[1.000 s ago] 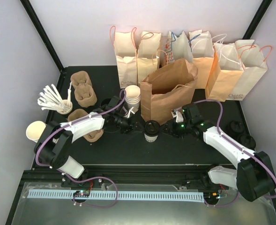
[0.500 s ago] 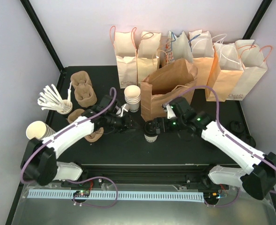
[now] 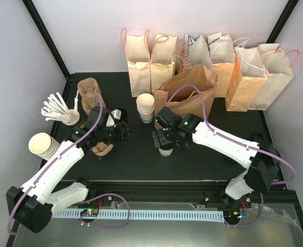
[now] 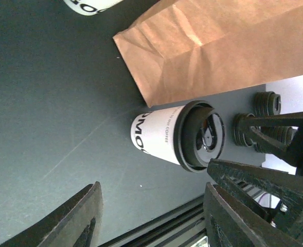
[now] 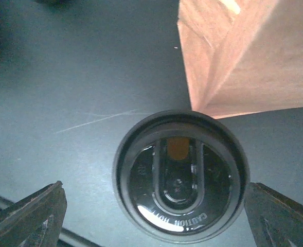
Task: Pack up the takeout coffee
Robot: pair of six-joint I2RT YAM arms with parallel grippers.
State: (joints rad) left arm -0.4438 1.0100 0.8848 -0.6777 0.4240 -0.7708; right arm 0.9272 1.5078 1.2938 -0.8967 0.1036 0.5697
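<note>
Right claw [image 5: 154, 186] moved over CAUTION-marked takeout coffee [image 5: 181, 185].

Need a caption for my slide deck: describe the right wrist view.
Right gripper, fingers open, poised straight above the lidded takeout coffee, beside a brown paper bag corner.

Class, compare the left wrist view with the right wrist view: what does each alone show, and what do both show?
Only the left wrist: the white printed side of the coffee cup, and spare black lids. Only the right wrist: raised lettering on the lid, seen from straight above between the fingers of the open right pincer. Both: the lidded cup and the brown bag.
</note>
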